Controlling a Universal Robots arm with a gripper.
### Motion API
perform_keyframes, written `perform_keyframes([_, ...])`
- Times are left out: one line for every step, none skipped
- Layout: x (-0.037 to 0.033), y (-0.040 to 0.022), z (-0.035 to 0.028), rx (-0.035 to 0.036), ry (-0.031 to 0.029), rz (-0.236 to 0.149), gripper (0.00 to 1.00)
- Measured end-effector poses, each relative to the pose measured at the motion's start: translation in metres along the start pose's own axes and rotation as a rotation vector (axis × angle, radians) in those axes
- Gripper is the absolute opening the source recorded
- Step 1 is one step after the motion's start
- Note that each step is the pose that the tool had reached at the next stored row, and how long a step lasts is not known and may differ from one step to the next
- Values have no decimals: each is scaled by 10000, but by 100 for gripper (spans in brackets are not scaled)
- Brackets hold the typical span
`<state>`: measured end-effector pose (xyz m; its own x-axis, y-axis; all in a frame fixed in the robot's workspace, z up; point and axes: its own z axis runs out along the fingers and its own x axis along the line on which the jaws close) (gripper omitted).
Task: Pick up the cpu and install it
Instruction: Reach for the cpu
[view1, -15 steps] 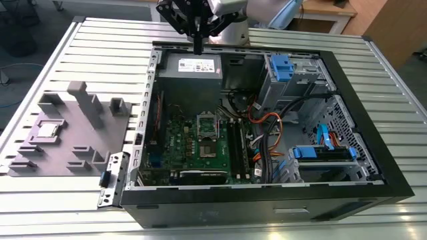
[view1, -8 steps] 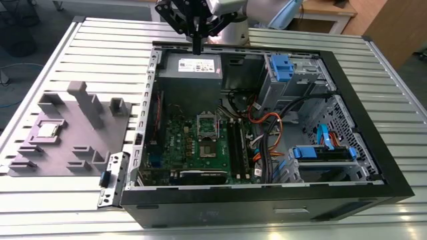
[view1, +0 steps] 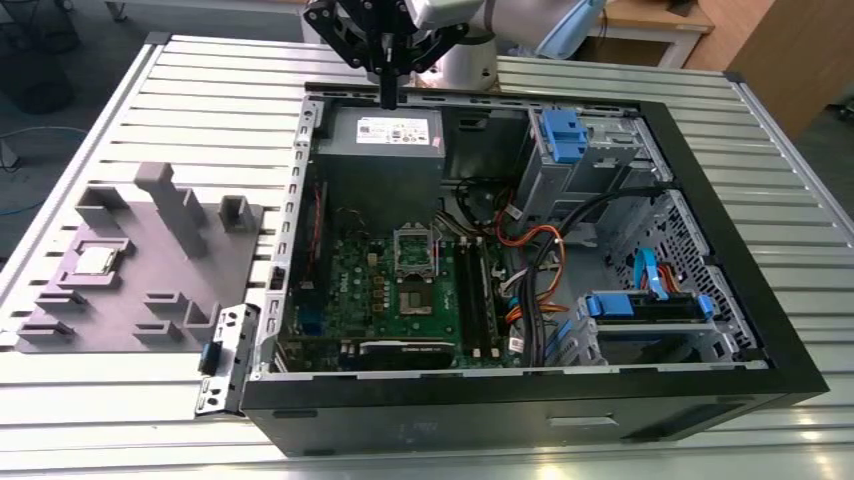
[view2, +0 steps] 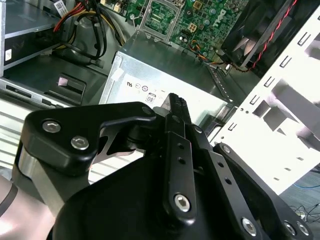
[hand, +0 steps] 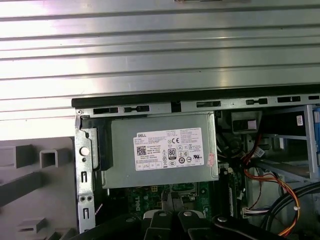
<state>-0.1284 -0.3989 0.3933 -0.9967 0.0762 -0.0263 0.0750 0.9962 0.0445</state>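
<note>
Silvery cpu (view1: 96, 261) sits in the tray (view1: 127, 300), well apart from the gripper (view1: 388, 98), which is closed and empty. I would approach it squarely, with the jaws spread first.

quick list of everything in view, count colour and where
cpu: one, silvery, in the tray, exterior view's left
tray: one, grey, on the table beside the case
computer case: one, black, open, mid-table
power supply box: one, grey with white label, inside the case
motherboard: one, green, inside the case
socket frame: one, shiny metal, on the motherboard
cables: several, black, orange, blue, beside the motherboard
drive brackets: two, blue, case's side at exterior view's right
table: one, silver slats, under everything
gripper: one, black, above the power supply box, jaws together, holding nothing
</note>
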Motion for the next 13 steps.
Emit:
perform_keyframes([1,0,0,0,0,1,11])
perform_keyframes([2,0,0,0,0,0,11])
perform_keyframes([2,0,0,0,0,0,11])
perform_keyframes([4,-1,0,0,0,1,11])
perform_keyframes([7,-1,0,0,0,2,11])
perform_keyframes([11,-1,-1,0,1,1,11])
perform_keyframes([15,-2,-1,0,0,0,11])
perform_keyframes([21,-2,-1,0,0,0,11])
perform_keyframes([27,-2,-1,0,0,1,11])
perform_keyframes([34,-3,-1,0,0,1,11])
perform_keyframes([40,-3,-1,0,-1,1,11])
perform_keyframes([48,-4,-2,0,0,1,11])
perform_keyframes([56,-4,-2,-1,-1,0,11])
